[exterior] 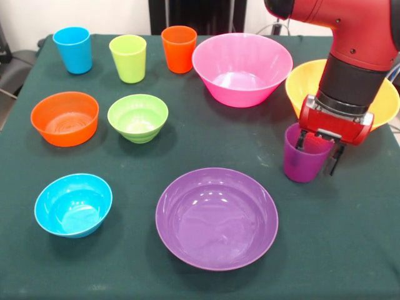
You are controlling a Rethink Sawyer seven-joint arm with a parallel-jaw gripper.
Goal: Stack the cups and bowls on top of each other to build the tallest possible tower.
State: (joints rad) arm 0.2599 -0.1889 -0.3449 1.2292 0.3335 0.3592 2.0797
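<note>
Green tablecloth [350,250] lies bare near the pincer [319,152] straddling the purple cup's [301,164] rim, unclenched.

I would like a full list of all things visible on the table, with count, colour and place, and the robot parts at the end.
Cups: four. Blue cup, back left; lime cup, next to it; orange cup, back middle; purple cup, right, under the claw.
Small bowls: three. Orange bowl, left; green bowl, beside it; blue bowl, front left.
Purple bowl: one, wide and shallow, front middle.
Pink bowl: one, large, back middle-right.
Yellow bowl: one, large, back right, partly hidden by the arm.
Table: one, dark green cloth.
Arm: one, red and black, coming down at the right.
Claw: one, a finger on each side of the purple cup's wall.
</note>
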